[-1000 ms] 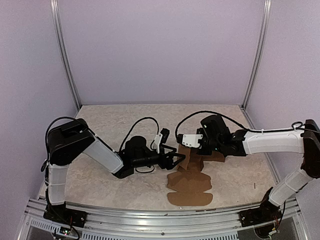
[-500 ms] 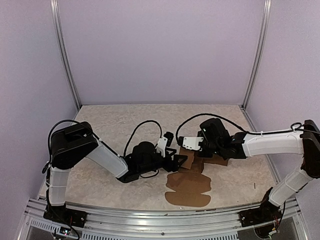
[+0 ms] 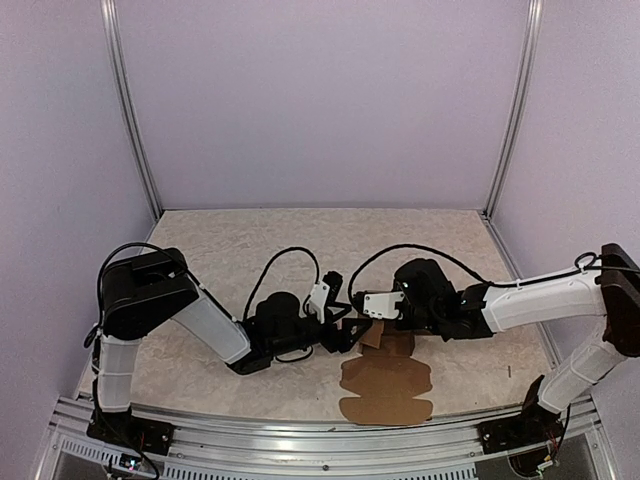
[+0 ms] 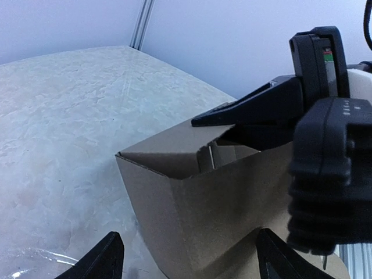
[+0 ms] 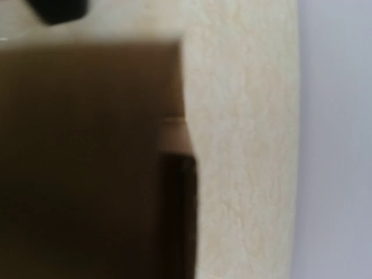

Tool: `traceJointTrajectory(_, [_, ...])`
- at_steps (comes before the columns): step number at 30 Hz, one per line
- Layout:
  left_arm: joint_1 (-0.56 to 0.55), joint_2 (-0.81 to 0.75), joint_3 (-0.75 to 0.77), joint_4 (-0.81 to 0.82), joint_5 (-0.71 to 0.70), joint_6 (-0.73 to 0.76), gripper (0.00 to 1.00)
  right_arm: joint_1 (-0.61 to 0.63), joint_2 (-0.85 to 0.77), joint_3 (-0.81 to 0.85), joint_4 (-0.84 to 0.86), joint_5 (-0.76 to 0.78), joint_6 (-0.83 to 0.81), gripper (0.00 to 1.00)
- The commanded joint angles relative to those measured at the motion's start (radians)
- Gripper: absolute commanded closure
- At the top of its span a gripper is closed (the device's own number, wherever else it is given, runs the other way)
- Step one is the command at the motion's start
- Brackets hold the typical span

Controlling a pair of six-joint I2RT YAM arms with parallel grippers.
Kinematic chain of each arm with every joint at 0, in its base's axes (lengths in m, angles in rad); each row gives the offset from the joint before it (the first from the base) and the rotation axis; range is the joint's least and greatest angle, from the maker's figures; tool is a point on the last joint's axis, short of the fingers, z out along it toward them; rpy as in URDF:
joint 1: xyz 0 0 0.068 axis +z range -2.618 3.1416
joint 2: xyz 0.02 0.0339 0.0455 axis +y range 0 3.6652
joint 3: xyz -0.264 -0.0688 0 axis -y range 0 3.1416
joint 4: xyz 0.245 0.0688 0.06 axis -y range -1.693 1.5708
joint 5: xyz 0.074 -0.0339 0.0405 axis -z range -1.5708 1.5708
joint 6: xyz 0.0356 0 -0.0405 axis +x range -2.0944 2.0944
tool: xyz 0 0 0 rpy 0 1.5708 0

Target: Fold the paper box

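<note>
Top view shows the box (image 3: 385, 385) whole: a flat, lobed brown sheet on the desk (image 3: 230, 250) near the front edge, between the two arm bases. Its far end is lifted into a raised part where the two tools meet. The left tool (image 3: 347, 330) is at that part from the left and the right tool (image 3: 368, 322) from the right, and their black bodies hide the fold itself.

Left wrist view gives what the top one cannot — the raised part is an open-topped corner, two upright walls meeting at a crease. It is hollow inside, with only a thin inner flap edge showing. The left tool's fingers (image 4: 110, 258) are spread wide, one tip on either side of that corner. The right tool's fingers are pressed together into one black wedge laid over the top rim; whether card is caught between them I cannot tell.

Right wrist view is blurred: brown card fills the left, pale desk the right, and a black shape sits in the upper left corner.

Cables (image 3: 290, 250) loop above both wrists, and metal posts (image 3: 130, 110) stand at the back corners.
</note>
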Motion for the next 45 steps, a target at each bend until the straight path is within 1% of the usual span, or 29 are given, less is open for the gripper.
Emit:
traceJointTrajectory(1, [0.004, 0.002, -0.018, 0.041, 0.084, 0.015, 0.23, 0.011, -0.018, -0.002, 0.054, 0.051, -0.009, 1.00])
traceJointTrajectory(3, [0.004, -0.006, -0.013, 0.020, 0.083, 0.017, 0.23, 0.011, -0.014, 0.003, 0.065, 0.056, -0.012, 1.00])
traceJointTrajectory(6, [0.006, -0.010, 0.013, -0.031, 0.042, 0.033, 0.23, 0.012, -0.005, -0.004, 0.115, 0.062, -0.028, 1.00])
traceJointTrajectory(8, [0.010, -0.002, 0.050, -0.101, -0.007, 0.048, 0.24, 0.012, -0.001, -0.020, 0.168, 0.064, -0.050, 1.00])
traceJointTrajectory(10, [0.011, 0.010, 0.067, -0.131, -0.051, 0.067, 0.25, 0.012, 0.004, -0.046, 0.247, 0.075, -0.079, 1.00])
traceJointTrajectory(11, [0.010, 0.014, 0.067, -0.130, -0.082, 0.071, 0.25, 0.012, 0.006, -0.063, 0.284, 0.080, -0.094, 1.00])
traceJointTrajectory(14, [0.012, 0.020, 0.054, -0.110, -0.117, 0.077, 0.25, 0.011, 0.005, -0.090, 0.375, 0.090, -0.124, 1.00])
traceJointTrajectory(20, [0.013, 0.038, 0.040, -0.060, -0.190, 0.099, 0.27, 0.011, 0.014, -0.115, 0.443, 0.089, -0.159, 1.00])
traceJointTrajectory(27, [0.012, 0.064, 0.051, -0.015, -0.199, 0.140, 0.27, 0.014, 0.058, -0.118, 0.537, 0.135, -0.182, 1.00])
traceJointTrajectory(32, [0.014, 0.080, 0.069, 0.014, -0.244, 0.177, 0.30, 0.017, 0.093, -0.108, 0.540, 0.149, -0.178, 1.00])
traceJointTrajectory(35, [0.018, 0.093, 0.087, 0.027, -0.247, 0.208, 0.31, 0.016, 0.096, -0.102, 0.505, 0.138, -0.156, 1.00])
traceJointTrajectory(37, [0.023, 0.102, 0.101, 0.035, -0.226, 0.223, 0.32, 0.016, 0.090, -0.089, 0.458, 0.119, -0.127, 1.00])
traceJointTrajectory(40, [0.033, 0.114, 0.100, 0.088, -0.178, 0.236, 0.29, 0.017, 0.072, -0.070, 0.373, 0.071, -0.088, 1.00])
traceJointTrajectory(42, [0.041, 0.120, 0.111, 0.096, -0.150, 0.240, 0.29, 0.016, 0.061, -0.068, 0.342, 0.053, -0.074, 1.00])
traceJointTrajectory(45, [0.053, 0.134, 0.131, 0.095, -0.115, 0.249, 0.31, 0.016, 0.059, -0.066, 0.320, 0.050, -0.066, 1.00])
